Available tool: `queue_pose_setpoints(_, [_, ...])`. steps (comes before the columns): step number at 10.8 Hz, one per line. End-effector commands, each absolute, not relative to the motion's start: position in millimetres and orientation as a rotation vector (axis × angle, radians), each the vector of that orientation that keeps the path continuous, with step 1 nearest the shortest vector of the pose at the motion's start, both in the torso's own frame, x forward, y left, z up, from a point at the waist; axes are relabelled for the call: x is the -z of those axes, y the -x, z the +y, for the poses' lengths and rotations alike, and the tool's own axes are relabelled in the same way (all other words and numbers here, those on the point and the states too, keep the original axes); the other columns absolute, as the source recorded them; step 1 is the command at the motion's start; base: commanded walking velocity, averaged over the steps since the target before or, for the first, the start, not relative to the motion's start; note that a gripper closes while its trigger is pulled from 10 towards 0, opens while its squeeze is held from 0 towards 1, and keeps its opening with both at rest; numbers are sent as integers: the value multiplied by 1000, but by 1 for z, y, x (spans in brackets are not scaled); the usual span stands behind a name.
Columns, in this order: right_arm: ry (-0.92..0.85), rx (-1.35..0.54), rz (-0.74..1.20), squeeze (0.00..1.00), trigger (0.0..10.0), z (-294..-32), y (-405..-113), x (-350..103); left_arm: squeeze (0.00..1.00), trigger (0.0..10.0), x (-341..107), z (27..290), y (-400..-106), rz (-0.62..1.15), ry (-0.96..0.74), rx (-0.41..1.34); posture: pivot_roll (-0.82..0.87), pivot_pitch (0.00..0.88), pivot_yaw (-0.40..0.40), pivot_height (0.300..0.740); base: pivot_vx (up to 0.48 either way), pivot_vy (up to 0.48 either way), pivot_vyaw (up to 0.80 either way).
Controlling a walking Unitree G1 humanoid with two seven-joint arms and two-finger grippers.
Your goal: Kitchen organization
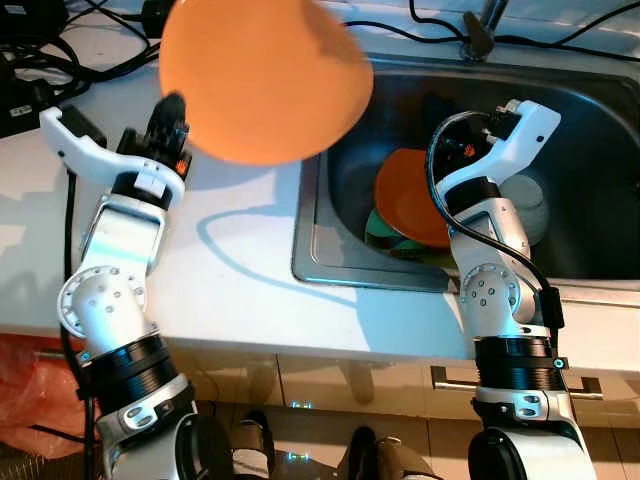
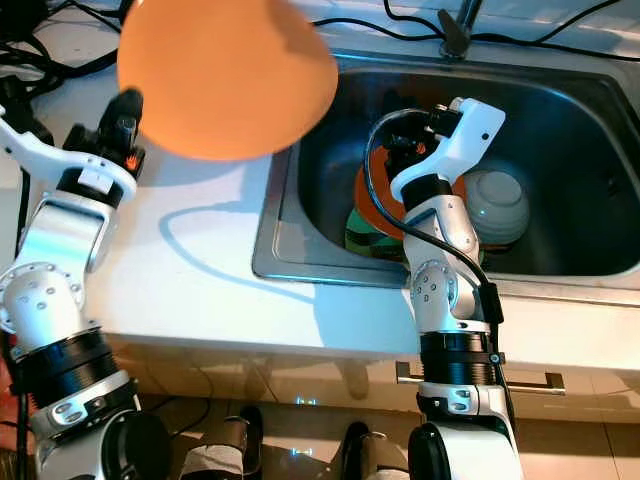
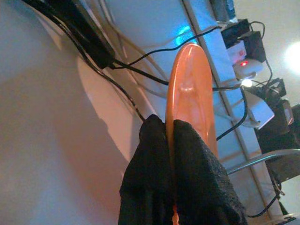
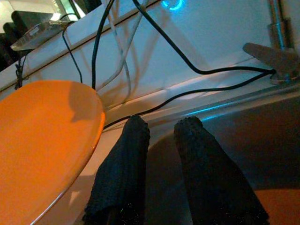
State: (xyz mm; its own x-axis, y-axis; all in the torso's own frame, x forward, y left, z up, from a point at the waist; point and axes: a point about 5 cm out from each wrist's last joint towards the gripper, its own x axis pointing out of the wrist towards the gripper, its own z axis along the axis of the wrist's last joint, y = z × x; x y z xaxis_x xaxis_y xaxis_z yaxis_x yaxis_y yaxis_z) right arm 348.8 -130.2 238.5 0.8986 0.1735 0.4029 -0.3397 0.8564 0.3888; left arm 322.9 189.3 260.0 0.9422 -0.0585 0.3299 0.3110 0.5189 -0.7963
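The orange plate (image 1: 262,75) is plain, round and glossy, no pattern on it, and it's up in the air above the white counter (image 1: 230,270), just left of the sink (image 1: 590,180); the left gripper (image 3: 169,136) has it by the rim, both black fingers (image 3: 197,168) pinched tight onto the edge, one on each face; from the head cameras the plate shows as a big tilted disc casting a curved shadow on the counter, while the left wrist view catches it nearly edge-on, a thin orange sliver, with black cables (image 3: 117,65) trailing along the back of the counter behind it; the right gripper (image 4: 161,129) is down over the sink basin with its fingers a little apart and nothing between them, and its wrist view looks past the fingertips at the held plate off to one side, plus the base of the faucet (image 4: 276,51) and more cables along the wall; the head views give the sink contents: another orange plate (image 1: 405,195) lying on top of a green dish (image 2: 360,235), and a pale bowl (image 2: 498,205) just beside them, partly hidden behind the right arm; can't tell whether that bowl is upside down or not.
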Motion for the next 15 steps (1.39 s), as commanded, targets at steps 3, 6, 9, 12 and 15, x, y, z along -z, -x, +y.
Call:
queue_pose_setpoints(3, [-611,-266,-378,0,10000,-135,-349,-245,0,10000,-280,172,-327,-352,1009,316,141,206,-43,740,0,0,0])
queue_pose_setpoints(6, [-861,-307,-386,0,10000,-138,-347,-257,0,10000,-291,157,-333,-383,1021,376,137,206,-42,740,0,0,0])
queue_pose_setpoints(9, [-961,-402,-359,0,10000,-132,-343,-260,0,10000,-295,138,-338,-370,1006,436,129,206,-35,740,0,0,0])
queue_pose_setpoints(12, [-945,-512,-342,0,10000,-122,-335,-259,0,10000,-294,130,-338,-351,993,464,126,203,-31,740,0,0,0])
queue_pose_setpoints(15, [-962,-558,-350,0,10000,-120,-332,-262,0,10000,-296,128,-337,-360,997,476,131,193,-29,740,0,0,0])
